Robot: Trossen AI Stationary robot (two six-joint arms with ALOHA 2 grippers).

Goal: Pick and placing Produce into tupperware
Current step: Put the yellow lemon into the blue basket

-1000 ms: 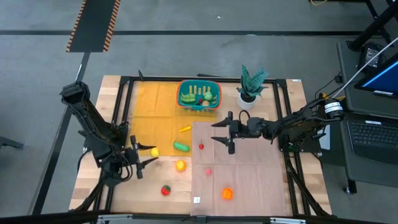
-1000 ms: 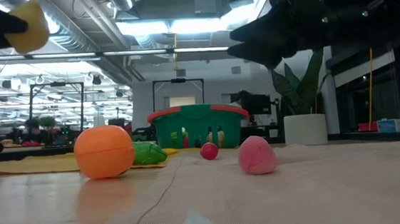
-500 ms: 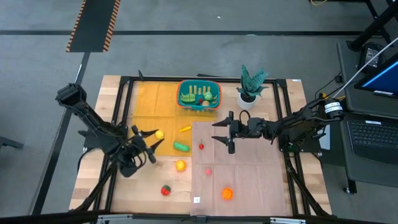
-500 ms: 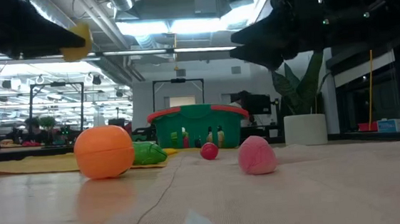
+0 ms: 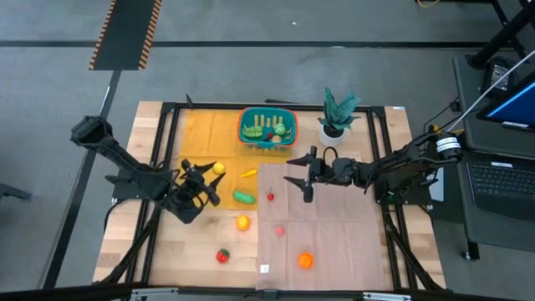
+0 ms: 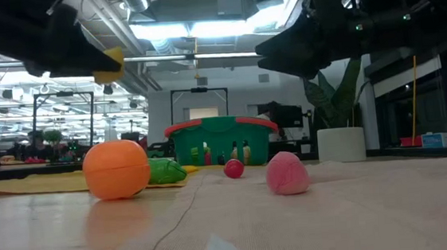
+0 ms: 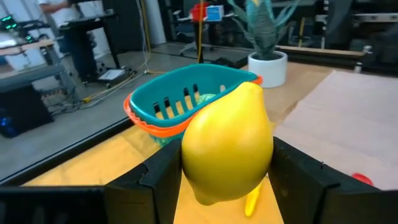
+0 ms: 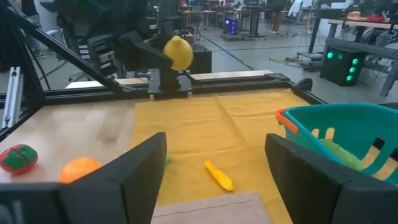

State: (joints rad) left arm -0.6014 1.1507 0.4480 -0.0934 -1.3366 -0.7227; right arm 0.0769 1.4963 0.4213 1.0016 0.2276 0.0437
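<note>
High view: left claw (image 5: 209, 174) pinches a smooth yellow lemon (image 5: 217, 169) over the yellow cloth (image 5: 201, 138), short of the slotted teal tupperware (image 5: 267, 127). Right claw (image 5: 303, 171) spread, empty, above the tan mat (image 5: 334, 234).
Low view: glossy orange ball (image 6: 116, 169), pink piece (image 6: 286, 173) on the table.
Left wrist view: lemon's pointed tip, tupperware's orange rim.
Right wrist view: small yellow banana (image 8: 218, 176) lying on the cloth.

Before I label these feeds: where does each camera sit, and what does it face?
High: overhead, looking down on both arms.
Low: at tabletop height, facing the teal basket; arms overhead.
Left wrist: behind the left gripper, which grips a lemon.
Right wrist: behind the open right gripper, facing the left arm.
Both wrist views share lemon and basket.
</note>
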